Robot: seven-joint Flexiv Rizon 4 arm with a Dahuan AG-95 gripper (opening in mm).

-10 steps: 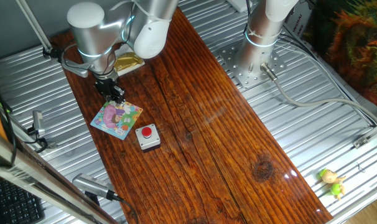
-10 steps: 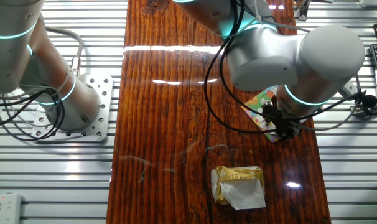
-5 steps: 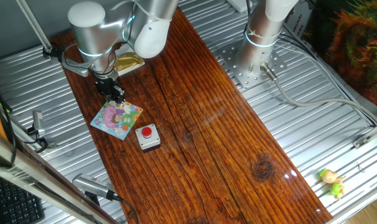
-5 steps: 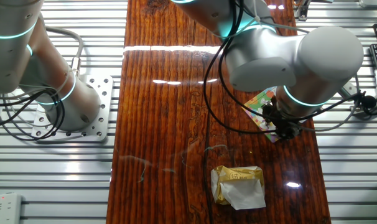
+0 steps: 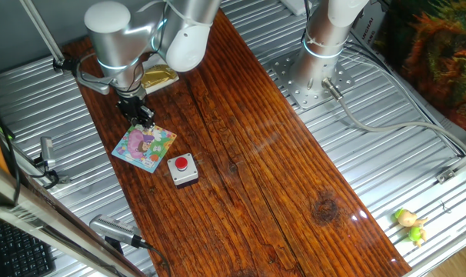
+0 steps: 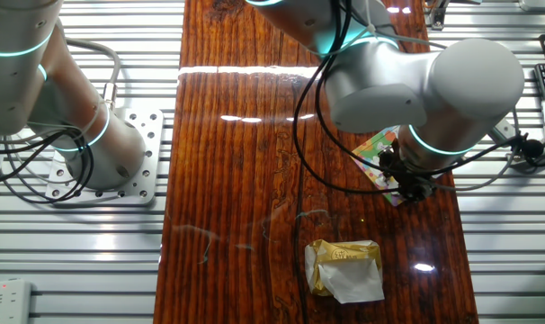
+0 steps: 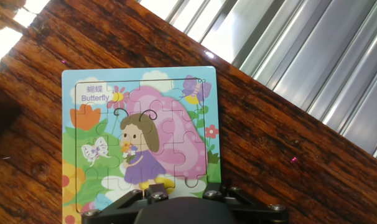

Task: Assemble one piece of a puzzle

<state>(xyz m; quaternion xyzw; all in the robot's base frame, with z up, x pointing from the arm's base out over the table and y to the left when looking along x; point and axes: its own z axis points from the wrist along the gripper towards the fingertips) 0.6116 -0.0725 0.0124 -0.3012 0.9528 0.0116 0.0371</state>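
The puzzle [image 5: 144, 146] is a small square board with a pink-purple cartoon girl, lying flat near the wooden table's left edge. The hand view shows its picture [image 7: 139, 137] with the pieces that show seated in the frame; the bottom row is hidden behind the hand. My gripper [image 5: 143, 118] stands upright with its tips down at the board's far edge, also seen in the other fixed view as the gripper [image 6: 409, 183] over the puzzle [image 6: 380, 148]. Only the dark finger mounts show at the bottom of the hand view, so the gap between the fingers is unclear.
A grey box with a red button [image 5: 183, 169] sits just right of the puzzle. A yellowish-gold box [image 6: 344, 268] lies on the table behind the arm. A second arm's base [image 5: 317, 69] stands on the ribbed metal bench [image 5: 387, 169]. A small toy [image 5: 410, 225] lies at the bench's front right.
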